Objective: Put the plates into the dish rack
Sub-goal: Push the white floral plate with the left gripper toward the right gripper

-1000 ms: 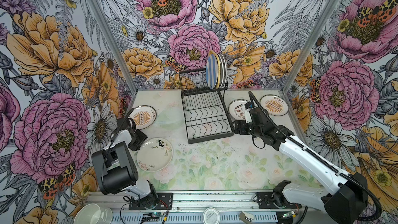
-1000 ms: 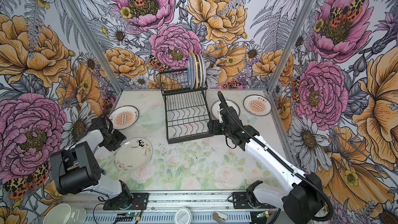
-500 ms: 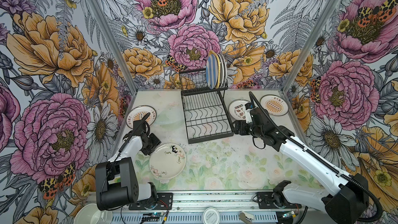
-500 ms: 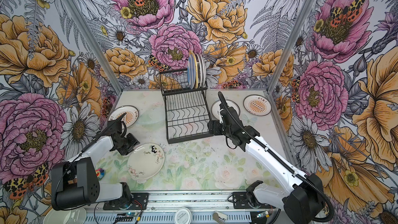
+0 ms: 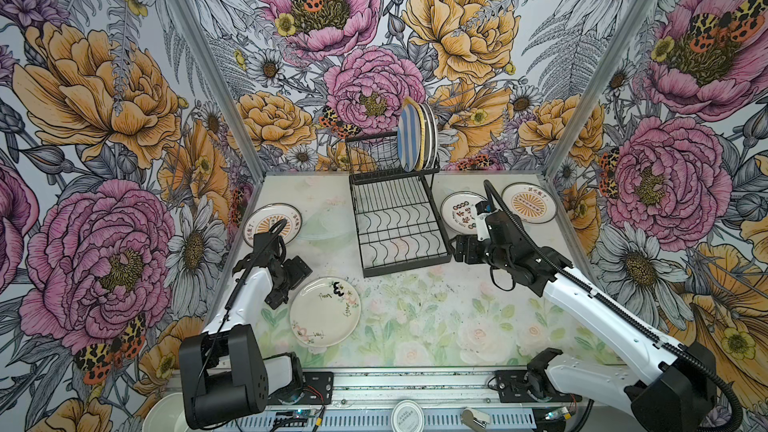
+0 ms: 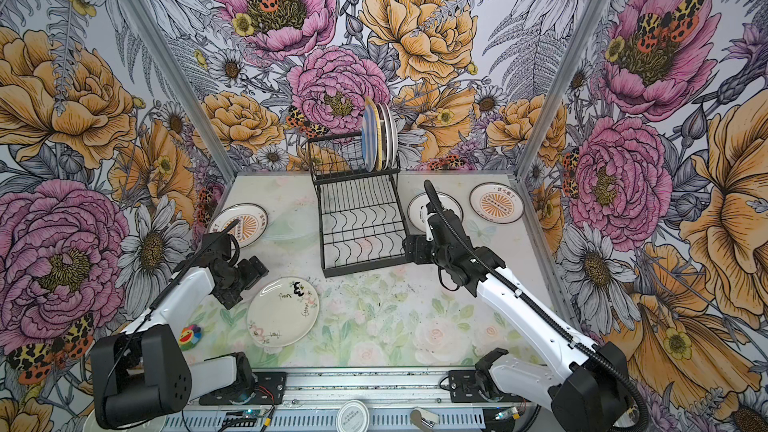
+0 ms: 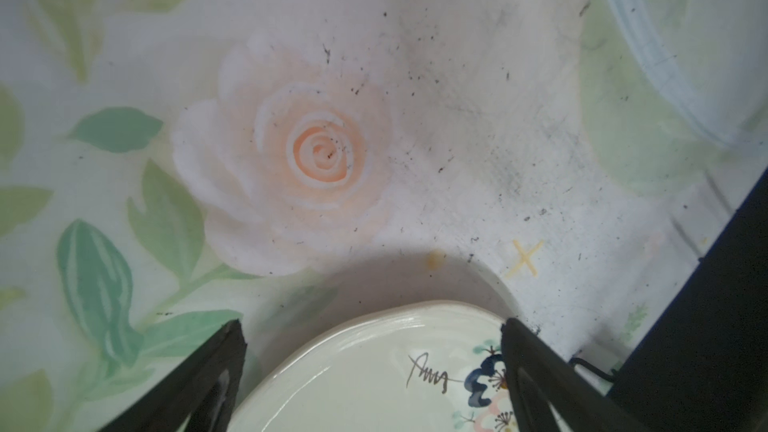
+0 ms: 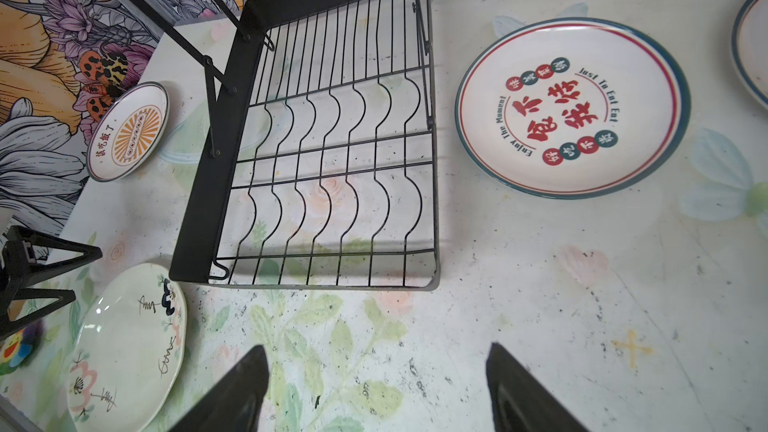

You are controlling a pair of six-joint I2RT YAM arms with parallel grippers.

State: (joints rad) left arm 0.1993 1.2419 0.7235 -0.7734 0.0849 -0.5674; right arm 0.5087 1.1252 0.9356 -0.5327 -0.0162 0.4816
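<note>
Left gripper [image 7: 371,326]: jaws apart, empty, at the rim of the flowered plate [image 5: 325,311]. The plate lies flat on the table before the dish rack [image 5: 405,271]. Right gripper [image 8: 376,349]: apart, empty. Probably best to work a finger under the rim, pinch firmly, then tilt upright.
</note>
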